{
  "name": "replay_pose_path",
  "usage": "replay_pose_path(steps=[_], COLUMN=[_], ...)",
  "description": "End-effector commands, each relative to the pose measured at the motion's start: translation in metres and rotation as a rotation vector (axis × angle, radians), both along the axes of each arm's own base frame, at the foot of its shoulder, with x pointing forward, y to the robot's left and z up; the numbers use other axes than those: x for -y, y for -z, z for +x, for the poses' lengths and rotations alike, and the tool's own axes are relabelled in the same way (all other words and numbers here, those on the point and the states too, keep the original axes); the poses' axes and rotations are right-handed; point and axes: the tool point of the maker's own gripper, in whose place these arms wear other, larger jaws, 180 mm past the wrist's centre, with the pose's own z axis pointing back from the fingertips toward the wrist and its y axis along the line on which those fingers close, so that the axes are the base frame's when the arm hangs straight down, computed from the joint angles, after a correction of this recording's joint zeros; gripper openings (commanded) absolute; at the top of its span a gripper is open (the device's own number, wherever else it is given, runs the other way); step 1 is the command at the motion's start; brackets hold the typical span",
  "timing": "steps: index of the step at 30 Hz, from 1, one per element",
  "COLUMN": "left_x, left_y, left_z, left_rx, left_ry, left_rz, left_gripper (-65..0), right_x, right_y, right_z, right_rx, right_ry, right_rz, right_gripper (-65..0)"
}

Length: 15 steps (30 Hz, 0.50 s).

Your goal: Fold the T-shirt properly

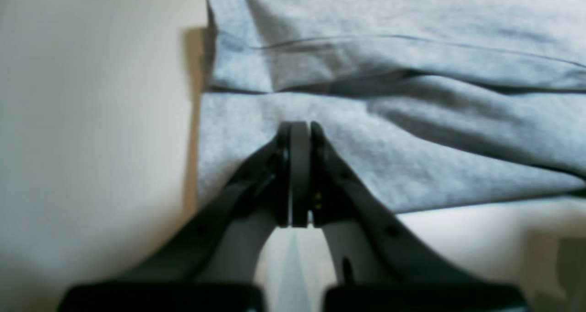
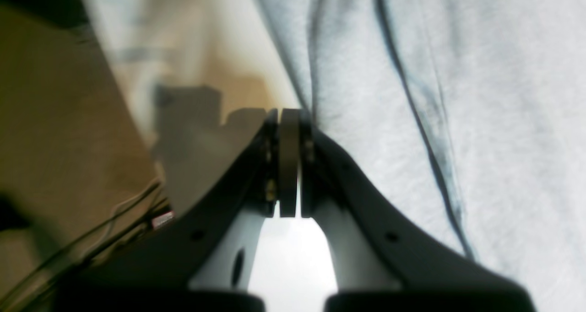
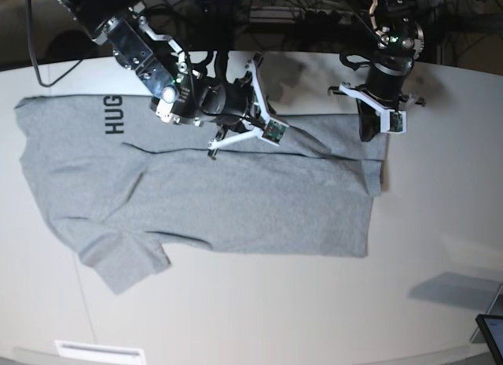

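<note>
In the base view, the near part of the white worktop (image 3: 259,310) is bare, with a dark tablet corner (image 3: 492,332) at its near right edge. Behind it the grey T-shirt (image 3: 228,208) lies spread flat, long side across the worktop. One short sleeve (image 3: 126,263) points toward the near edge on the left. On the far left part of the cloth, black letters (image 3: 115,116) show beside a folded edge. A long crease runs across the shirt from these letters toward the right end.

Further back, the two arms reach down over the far edge of the shirt. The right arm comes from the upper left of this view, bent low and stretched almost level above the cloth. The right claw (image 3: 214,147) points down to the crease near the shirt's middle. In the right wrist view, the right claw (image 2: 288,120) has its jaws pressed together. The tip stands at the shirt's edge, and I cannot tell if cloth is caught between them.

The left arm stands nearly upright at the far right corner. The left claw (image 3: 368,134) is directed down at a slant there. In the left wrist view, the left claw (image 1: 300,129) is fully closed with its tip over the grey cloth (image 1: 412,120), just below a folded layer. It seems to hold nothing.
</note>
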Motion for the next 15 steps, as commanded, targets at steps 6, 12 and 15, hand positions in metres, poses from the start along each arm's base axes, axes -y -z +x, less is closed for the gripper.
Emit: replay_pose_path(steps=[6,12,15], left_x=[-0.021,-0.033,-0.032], left_y=[0.0,0.011,0.008], left_z=[0.002,0.002,0.005], left_rx=[0.016,-0.006,0.002], left_ry=[-0.052,-0.088,-0.077], left_rz=[0.015,0.01,0.015], left_gripper=[-65.0,-65.0,-65.0], right_x=[-0.013,-0.007,-0.005], right_y=[-0.021,-0.027,-0.025], right_z=[0.018,0.038,0.043], right_rx=[0.09,0.113,0.115], right_ry=[0.096,0.17,0.177], right_rz=[0.08,0.076,0.064], right_gripper=[-65.0,-65.0,-65.0])
